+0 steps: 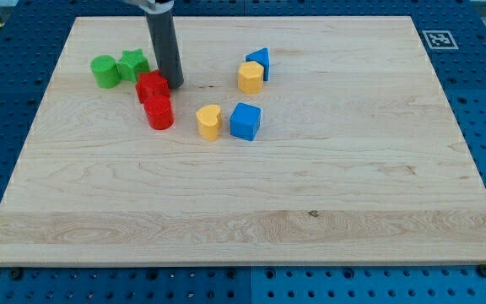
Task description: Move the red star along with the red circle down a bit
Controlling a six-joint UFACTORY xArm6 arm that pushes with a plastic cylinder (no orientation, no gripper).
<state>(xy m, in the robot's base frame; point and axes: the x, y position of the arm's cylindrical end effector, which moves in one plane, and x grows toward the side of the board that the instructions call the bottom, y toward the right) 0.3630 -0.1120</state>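
Two red blocks, red star above red circle, stack near the tabletop's top-left corner; my tip touches the star's right for pushing; no pincer visible.

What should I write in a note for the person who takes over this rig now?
My tip rests on the board, just right of the red star and level with its top, close to or touching it.
The red circle sits directly below the star, touching it.
Green blocks lie at the star's upper left; yellow and blue ones lie to the right.
Done: I cannot tell how far the pair has gone.
Left: probably push from above the star so both slide down a bit.
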